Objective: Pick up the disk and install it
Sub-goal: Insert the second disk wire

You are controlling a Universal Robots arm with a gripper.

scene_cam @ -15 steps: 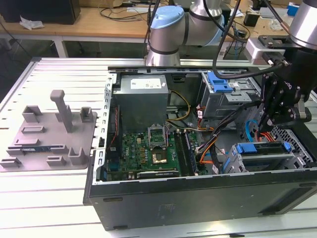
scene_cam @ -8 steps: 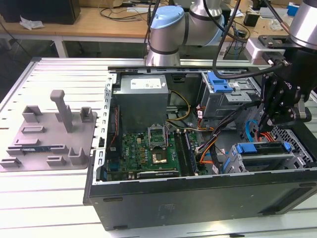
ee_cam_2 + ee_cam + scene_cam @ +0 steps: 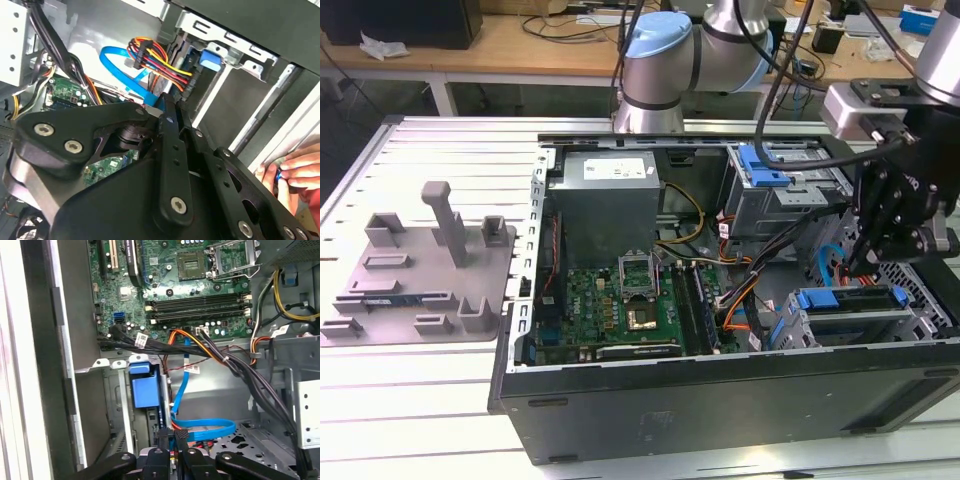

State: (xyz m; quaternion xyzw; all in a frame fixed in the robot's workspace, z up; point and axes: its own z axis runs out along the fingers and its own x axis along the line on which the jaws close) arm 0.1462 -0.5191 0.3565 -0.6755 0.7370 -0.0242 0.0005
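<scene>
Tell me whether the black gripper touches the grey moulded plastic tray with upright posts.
Apart: in the exterior view the gripper hangs over the black computer case; the tray lies outside it.

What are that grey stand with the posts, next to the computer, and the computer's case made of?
The grey moulded tray looks like matte plastic: one even grey, with rounded posts and no shine. The computer case seems to be sheet metal, painted dark outside and bare silver-grey inside, with thin folded edges and punched holes in the first wrist view. The blue tabs on the drive bays look like glossy plastic.
</scene>
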